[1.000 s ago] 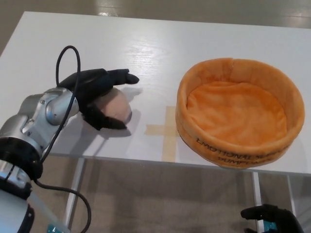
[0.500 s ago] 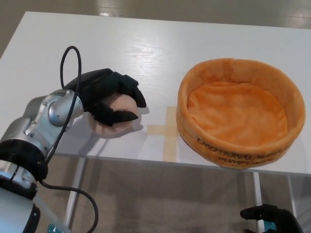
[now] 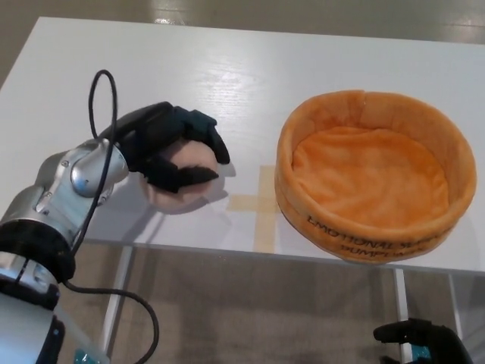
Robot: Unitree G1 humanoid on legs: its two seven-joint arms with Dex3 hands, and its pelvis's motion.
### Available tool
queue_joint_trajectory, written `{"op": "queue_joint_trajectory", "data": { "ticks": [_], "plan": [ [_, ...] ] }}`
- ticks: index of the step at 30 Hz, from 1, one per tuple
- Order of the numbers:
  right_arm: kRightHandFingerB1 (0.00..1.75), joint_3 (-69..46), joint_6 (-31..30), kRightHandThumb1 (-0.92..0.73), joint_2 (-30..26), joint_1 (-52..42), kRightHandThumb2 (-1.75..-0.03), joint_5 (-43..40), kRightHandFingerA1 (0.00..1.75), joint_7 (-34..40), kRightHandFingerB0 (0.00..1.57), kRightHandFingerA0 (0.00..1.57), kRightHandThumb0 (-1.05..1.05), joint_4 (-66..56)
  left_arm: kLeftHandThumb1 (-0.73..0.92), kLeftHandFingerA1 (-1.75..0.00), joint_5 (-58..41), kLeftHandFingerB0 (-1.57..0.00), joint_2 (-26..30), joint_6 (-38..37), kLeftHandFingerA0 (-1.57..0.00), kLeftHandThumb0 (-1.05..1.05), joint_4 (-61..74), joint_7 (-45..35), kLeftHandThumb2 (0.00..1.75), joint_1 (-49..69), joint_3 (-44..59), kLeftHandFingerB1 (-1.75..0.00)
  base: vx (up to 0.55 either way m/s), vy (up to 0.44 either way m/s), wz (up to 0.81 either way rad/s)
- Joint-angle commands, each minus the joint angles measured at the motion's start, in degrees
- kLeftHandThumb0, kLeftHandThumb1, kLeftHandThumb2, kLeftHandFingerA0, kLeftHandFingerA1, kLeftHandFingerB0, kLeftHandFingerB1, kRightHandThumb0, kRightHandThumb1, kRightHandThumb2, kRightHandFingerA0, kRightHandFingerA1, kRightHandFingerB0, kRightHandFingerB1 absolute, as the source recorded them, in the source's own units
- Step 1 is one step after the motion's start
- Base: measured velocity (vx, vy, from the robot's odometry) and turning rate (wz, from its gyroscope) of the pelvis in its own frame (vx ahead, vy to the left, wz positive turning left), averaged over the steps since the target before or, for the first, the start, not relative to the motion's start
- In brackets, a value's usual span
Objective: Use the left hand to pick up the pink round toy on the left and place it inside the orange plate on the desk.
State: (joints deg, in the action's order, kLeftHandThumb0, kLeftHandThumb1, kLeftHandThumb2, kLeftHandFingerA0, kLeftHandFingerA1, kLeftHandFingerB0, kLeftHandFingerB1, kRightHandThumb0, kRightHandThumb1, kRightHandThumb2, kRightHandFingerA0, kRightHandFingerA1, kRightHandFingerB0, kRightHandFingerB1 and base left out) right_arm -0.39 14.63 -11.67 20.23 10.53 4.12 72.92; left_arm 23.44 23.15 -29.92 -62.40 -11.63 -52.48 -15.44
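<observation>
Pink plush ball [image 3: 184, 176] now sits inside the left hand [image 3: 168, 149], over the left side of the white desk [image 3: 250, 83] near its front edge, well apart from the orange plate [image 3: 373, 176]. A second ago the two fingers lay stretched out over the top of the toy with only the thumb below; half a second ago they had curled down its far side. Now fingers [image 3: 208, 133] and thumb wrap it from above and below, closed on the toy. Toy looks slightly squashed in the clasp. Cannot tell whether it is clear of the desk or touching it; shadow lies directly under it.

Judgement: grasp stage looks complete; lift and carry across to the plate remain. Soft toy, so hold could slip if the squeeze is shallow.

Plate: soft fabric, tall wall, empty inside. Dark print on the front of the wall, upright from this view; looks like "EMOTIONAL" plus more words, not fully legible.

Tan tape cross [image 3: 260, 203] on desk between toy and plate.

Right hand [image 3: 415, 340] low at bottom right, below desk edge; state unclear
</observation>
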Motion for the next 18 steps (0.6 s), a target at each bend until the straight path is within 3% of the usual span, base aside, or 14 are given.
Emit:
{"op": "queue_joint_trajectory", "data": {
  "ticks": [1, 2, 5, 6, 11, 12, 13, 15, 16, 17, 18],
  "plan": [
    [0.78, 0.25, -0.54, -0.60, -0.17, -0.13, -0.62, -0.08, 0.94, -0.69, 0.65, 0.72, -0.15, 0.26, 0.79, -1.29, -2.41, -0.82, 0.02, -0.80, -0.86, -0.20, 0.94, 0.98, 0.69, -3.04, 2.42, -0.88, 0.00, 0.000, 0.00],
    [0.79, 0.25, -0.40, -0.58, -0.15, -0.13, -0.64, -0.12, 0.96, -0.72, 0.65, 0.75, -0.14, 0.25, 0.80, -1.35, -2.59, -0.83, 0.03, -0.19, -0.92, -0.23, 1.91, 0.91, 0.70, -4.55, 3.21, -0.84, 0.00, 0.000, 0.00],
    [0.81, 0.30, -0.28, -0.59, -0.10, -0.08, -0.62, -0.08, 1.00, -0.68, 0.68, 0.77, -0.15, 0.27, 0.78, -1.31, -4.10, -0.84, -0.45, 0.98, -0.94, -0.24, 3.54, -0.39, 0.70, -6.95, 4.87, -0.82, 0.00, 0.000, 0.00],
    [0.80, 0.38, -0.36, -0.46, -0.11, -0.06, -0.85, 0.01, 0.94, -0.61, 0.66, 0.81, -0.20, 0.29, 0.80, -1.12, -4.64, -0.83, -1.15, 1.67, -0.99, -0.22, 4.50, -0.94, 0.69, -7.68, 5.31, -0.81, 0.00, 0.000, 0.00],
    [0.79, 0.48, -0.83, -0.47, -0.02, 0.42, -0.85, 0.05, 0.93, -0.57, 0.65, 0.79, -0.19, 0.37, 0.79, -1.12, -5.08, -0.85, -3.31, 3.04, -0.98, -0.19, 7.35, -1.61, 0.69, -9.84, 6.12, -0.79, 0.00, 0.000, 0.00],
    [0.80, 0.52, -0.94, -0.46, -0.01, 0.46, -0.85, 0.06, 0.92, -0.68, 0.66, 0.78, -0.20, 0.41, 0.78, -1.23, -4.56, -0.89, -3.97, 3.49, -0.94, -0.23, 8.12, -1.28, 0.69, -10.55, 5.74, -0.71, 0.00, 0.000, 0.00],
    [0.80, 0.57, -1.03, -0.46, 0.00, 0.50, -0.85, 0.09, 0.92, -0.80, 0.66, 0.78, -0.20, 0.45, 0.78, -1.23, -3.91, -0.89, -4.55, 4.08, -0.94, -0.23, 8.85, -0.91, 0.69, -11.24, 5.27, -0.71, 0.00, 0.000, 0.00],
    [0.80, 0.93, -0.78, -0.46, -0.01, 0.36, -0.85, 0.46, 0.92, -0.50, 0.67, 0.79, -0.20, 0.47, 0.76, -1.17, -3.57, -0.88, -5.66, 4.76, -0.96, -0.22, 9.30, -0.55, 0.70, -11.96, 4.78, -0.78, 0.00, 0.000, 0.00],
    [0.80, 0.99, -0.62, -0.60, 0.02, 0.22, -0.61, 0.45, 0.97, -0.55, 0.69, 0.76, -0.14, 0.49, 0.76, -1.06, -3.25, -0.86, -6.67, 5.12, -1.02, -0.21, 9.63, -0.35, 0.69, -12.57, 4.27, -0.79, 0.00, 0.000, 0.00],
    [0.80, 0.92, -0.59, -0.60, 0.05, 0.17, -0.61, 0.32, 0.97, -0.69, 0.69, 0.76, -0.14, 0.51, 0.76, -1.06, -3.08, -0.86, -7.09, 5.17, -1.02, -0.21, 9.74, -0.30, 0.69, -12.83, 4.02, -0.79, 0.00, 0.000, 0.00],
    [0.78, 0.90, -0.67, -0.46, 0.05, 0.17, -0.85, 0.22, 0.89, -0.86, 0.64, 0.74, -0.19, 0.49, 0.78, -1.06, -2.65, -0.85, -8.28, 5.57, -1.00, -0.22, 9.80, -0.09, 0.67, -13.57, 3.40, -0.80, 0.00, 0.000, 0.00]
  ]
}}
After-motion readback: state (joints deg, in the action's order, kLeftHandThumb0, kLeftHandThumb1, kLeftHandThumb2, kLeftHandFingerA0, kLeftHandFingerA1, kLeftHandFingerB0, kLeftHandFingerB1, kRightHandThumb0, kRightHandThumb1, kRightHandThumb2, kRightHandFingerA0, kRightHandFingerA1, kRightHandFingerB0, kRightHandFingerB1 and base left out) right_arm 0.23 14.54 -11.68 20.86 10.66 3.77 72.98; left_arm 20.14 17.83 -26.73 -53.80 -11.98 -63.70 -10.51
